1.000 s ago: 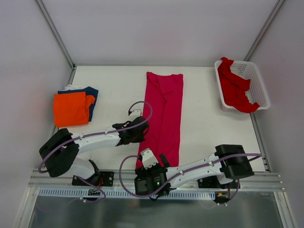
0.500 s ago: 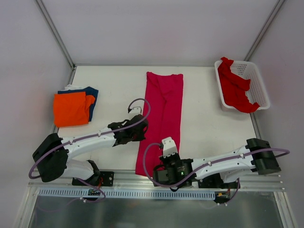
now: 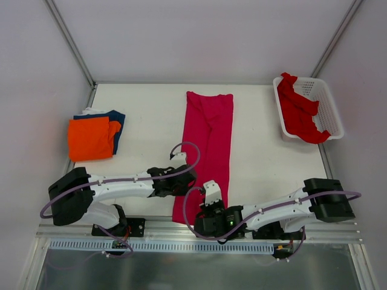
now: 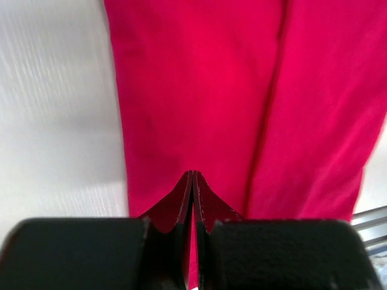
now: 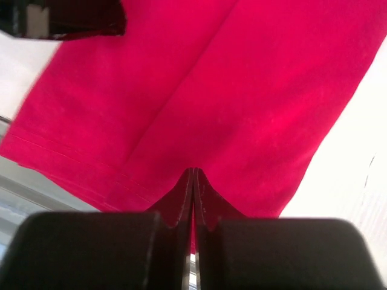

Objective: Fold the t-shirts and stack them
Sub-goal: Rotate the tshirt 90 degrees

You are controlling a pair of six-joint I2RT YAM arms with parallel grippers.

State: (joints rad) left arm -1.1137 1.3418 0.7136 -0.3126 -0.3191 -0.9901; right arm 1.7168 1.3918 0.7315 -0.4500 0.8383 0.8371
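A crimson-pink t-shirt (image 3: 208,133) lies folded lengthwise into a long strip down the middle of the table. My left gripper (image 3: 190,180) sits shut at the strip's left edge near its lower end. Its tips (image 4: 193,173) rest over the pink cloth (image 4: 199,90) with nothing seen between them. My right gripper (image 3: 207,205) is shut over the strip's near end. Its tips (image 5: 193,170) stand just past the hem on the cloth (image 5: 242,90). An orange folded shirt (image 3: 89,139) lies on a navy one (image 3: 117,121) at the left. A brighter red shirt (image 3: 299,112) hangs in the basket.
A white lattice basket (image 3: 324,92) stands at the back right corner. The pink strip's hem reaches the table's near edge by the metal rail (image 3: 199,232). The left gripper's black body (image 5: 60,18) shows at the top left of the right wrist view.
The left gripper has slid toward the near edge along the strip's left side. The right arm has swung out to the right, and its gripper now sits a little further right over the hem.
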